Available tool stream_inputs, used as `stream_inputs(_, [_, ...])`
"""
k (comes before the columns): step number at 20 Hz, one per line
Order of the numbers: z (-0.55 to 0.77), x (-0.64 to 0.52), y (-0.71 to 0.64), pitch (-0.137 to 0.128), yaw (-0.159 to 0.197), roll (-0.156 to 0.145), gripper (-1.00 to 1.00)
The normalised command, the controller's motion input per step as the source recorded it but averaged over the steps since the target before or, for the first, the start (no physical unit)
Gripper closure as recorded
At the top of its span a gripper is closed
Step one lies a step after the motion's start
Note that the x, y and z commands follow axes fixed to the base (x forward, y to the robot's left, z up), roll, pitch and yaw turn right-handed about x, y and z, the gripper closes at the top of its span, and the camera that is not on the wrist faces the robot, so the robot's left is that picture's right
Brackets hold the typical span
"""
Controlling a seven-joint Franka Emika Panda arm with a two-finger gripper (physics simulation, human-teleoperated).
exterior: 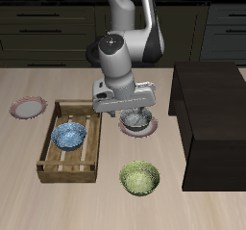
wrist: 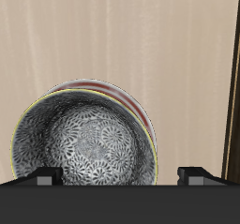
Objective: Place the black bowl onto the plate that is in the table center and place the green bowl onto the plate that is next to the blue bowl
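Bowl-on-plate is what we read at the desk's middle: the black bowl sits inside a red-rimmed plate, whose edge peeks out from under it in the wrist view. From the exterior view we see the same pair just below our claw, so we judge the first half of the task as good as done.

Our claw hangs directly above the bowl, fingers spread astride one side of the bowl's rim and touching nothing. We take that as a release posture, open and clear so that a lift will not drag the bowl off its plate.

Nearer the desk's front edge, the green bowl rests on bare desk, well apart from any plate. Its target, we judge, is the second plate, which lies just beside the wooden tray holding the blue bowl. That plate is bare and ready.

A dark cabinet stands close to the green bowl, so we would approach that bowl from above rather than sweeping in sideways.
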Motion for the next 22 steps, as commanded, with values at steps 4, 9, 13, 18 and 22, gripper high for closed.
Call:
stream_inputs(4, [0.73, -0.04, 0.04, -0.111, -0.014, 0.003, -1.00])
stream_inputs(9, [0.54, 0.02, -0.04, -0.054, -0.004, -0.072, -1.00])
stream_inputs(13, [0.31, 0.06, -0.09, -0.008, -0.010, -0.078, -1.00])
stream_inputs(18, [0.38, 0.05, 0.01, -0.047, -0.016, -0.021, -1.00])
stream_inputs(22, [0.46, -0.06, 0.12, -0.051, -0.030, 0.021, -1.00])
